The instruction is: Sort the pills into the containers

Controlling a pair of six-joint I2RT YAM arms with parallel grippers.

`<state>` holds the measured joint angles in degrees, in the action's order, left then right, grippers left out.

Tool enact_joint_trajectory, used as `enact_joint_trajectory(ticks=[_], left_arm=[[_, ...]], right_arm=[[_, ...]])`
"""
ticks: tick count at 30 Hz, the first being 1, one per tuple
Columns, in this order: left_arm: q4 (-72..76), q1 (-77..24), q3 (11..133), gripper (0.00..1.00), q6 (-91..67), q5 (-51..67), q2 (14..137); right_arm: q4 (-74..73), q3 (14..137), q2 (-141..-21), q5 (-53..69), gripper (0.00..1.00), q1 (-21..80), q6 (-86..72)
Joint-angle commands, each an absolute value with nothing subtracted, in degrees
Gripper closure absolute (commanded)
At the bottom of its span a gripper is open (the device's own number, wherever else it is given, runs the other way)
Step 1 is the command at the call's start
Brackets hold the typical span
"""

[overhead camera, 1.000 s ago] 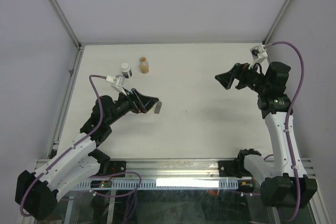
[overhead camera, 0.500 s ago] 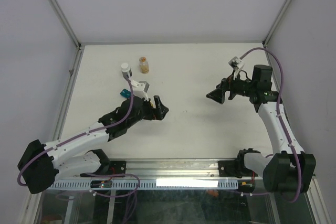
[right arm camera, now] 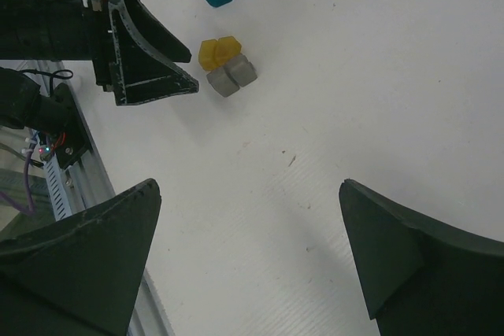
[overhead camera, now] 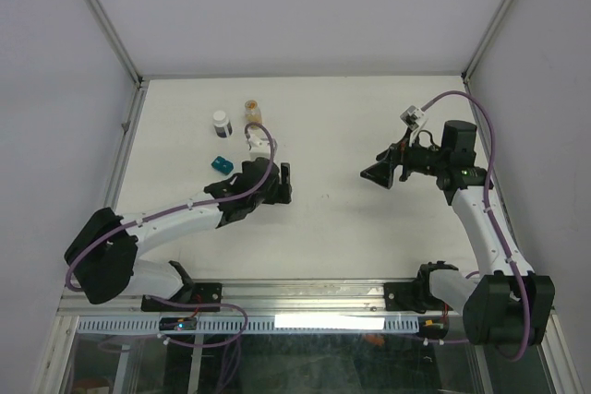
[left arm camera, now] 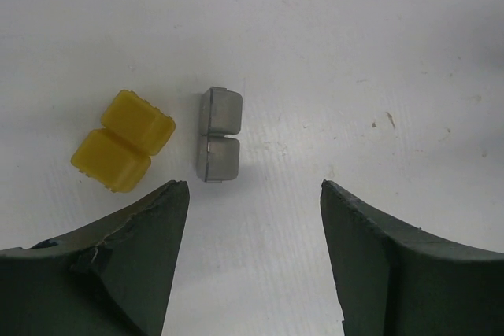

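Over the middle-left of the counter (overhead camera: 369, 117) in the overhead view, you have the left tool (overhead camera: 282, 184) with its fingers apart. The right tool (overhead camera: 377, 173) sits right of centre, spread wide and holding nothing. A teal container (overhead camera: 220, 163) lies on the counter left of the left tool, with a white-capped bottle (overhead camera: 220, 121) and an amber bottle (overhead camera: 252, 113) above it in the frame. From up here you cannot see the other two containers. Through the left wrist camera, the gray container (left arm camera: 219, 134) lies flat just above the gap between the fingers, nearer the left-hand one and untouched. The yellow container (left arm camera: 122, 141) lies just beside it at centre-left. Through the right wrist camera, your own two fingers stand wide apart along the bottom edge. Yellow and gray lie side by side in the upper middle, just right of the left tool's tips, and teal sits apart near the top edge.
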<state>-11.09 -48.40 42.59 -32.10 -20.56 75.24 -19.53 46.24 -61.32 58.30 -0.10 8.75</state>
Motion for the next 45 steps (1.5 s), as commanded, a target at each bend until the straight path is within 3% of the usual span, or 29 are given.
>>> enact_joint_trajectory(ticks=[1,4,14,23,30,38,45], left_arm=[[-10.9,-48.2,46.7,0.33,-28.1,-24.9,78.8],[-10.9,-47.1,47.9,0.39,-27.5,-24.4,81.4],[-10.9,-46.5,49.8,0.45,-27.0,-24.5,89.0],[-10.5,-46.3,50.0,0.61,-26.3,-24.1,91.4],[-10.0,-46.3,50.7,0.82,-22.9,-22.3,92.3],[-3.5,-50.0,49.7,0.98,-9.2,-14.9,88.1],[14.0,-58.3,43.2,1.0,10.7,-10.7,81.4]], right_arm=[[-17.3,47.5,-59.9,60.1,0.0,0.1,7.9],[-17.3,47.4,-60.0,60.5,0.0,0.1,7.9],[-17.4,47.4,-60.4,61.0,0.0,0.1,7.6],[-17.4,47.3,-60.6,61.2,0.0,0.0,7.5],[-16.9,47.0,-60.8,62.5,0.0,0.1,6.6],[-13.6,45.2,-63.4,68.6,0.01,1.7,3.1],[-14.2,45.4,-67.5,69.5,0.02,5.7,2.9]])
